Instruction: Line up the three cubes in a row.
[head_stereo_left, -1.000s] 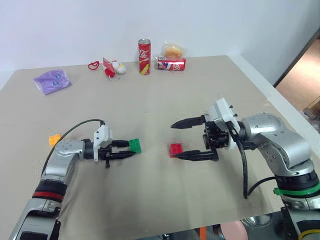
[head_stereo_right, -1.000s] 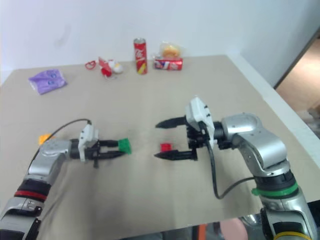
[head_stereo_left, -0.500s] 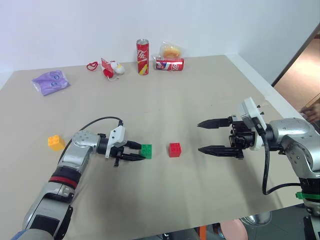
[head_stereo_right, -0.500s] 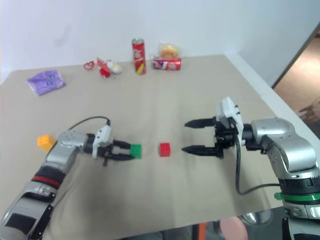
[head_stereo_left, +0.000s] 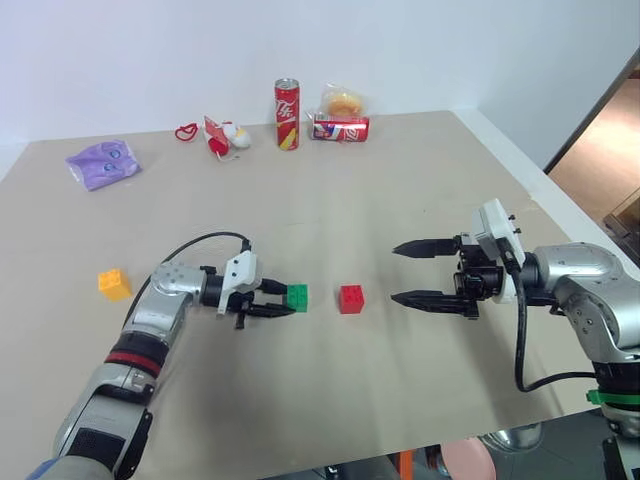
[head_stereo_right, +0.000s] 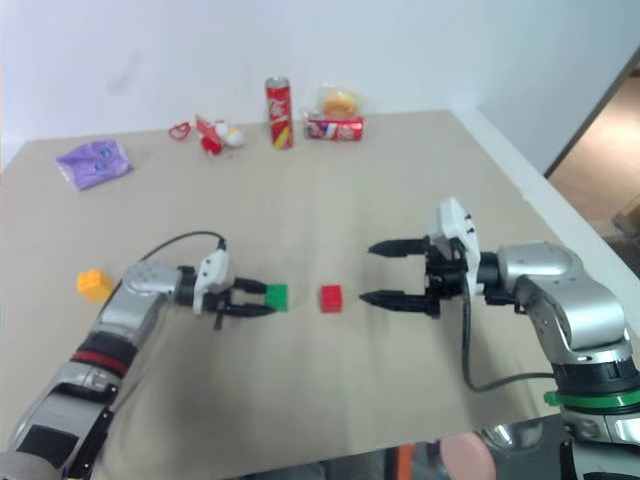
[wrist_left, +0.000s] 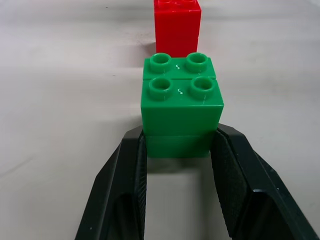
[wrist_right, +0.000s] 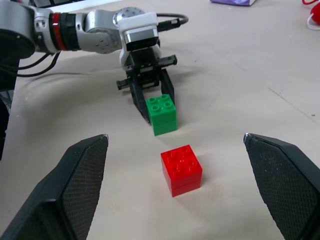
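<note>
A tan table (head_stereo_left: 400, 180) against a white wall. The left gripper (head_stereo_left: 283, 300) reaches level, clamping the green cube (head_stereo_left: 296, 295), the red cube (head_stereo_left: 351, 298) at its 3 o'clock. The right gripper (head_stereo_left: 410, 273) faces it, jaws wide apart.

A narrow strip of bare tabletop (head_stereo_left: 330, 400) separates the green cube (head_stereo_left: 296, 295) from the red cube (head_stereo_left: 350, 298). Wider open room lies between the red cube and the right gripper (head_stereo_left: 412, 273), whose 2 fingers stand far apart.

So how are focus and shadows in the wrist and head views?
Left wrist view: green studded plastic block sharp, soft shadow beneath, between the left hand fingers. Right wrist view: red studded plastic block crisp, right hand fingers slightly soft. Left eye view: even light, faint shadows on the beige table.
</note>
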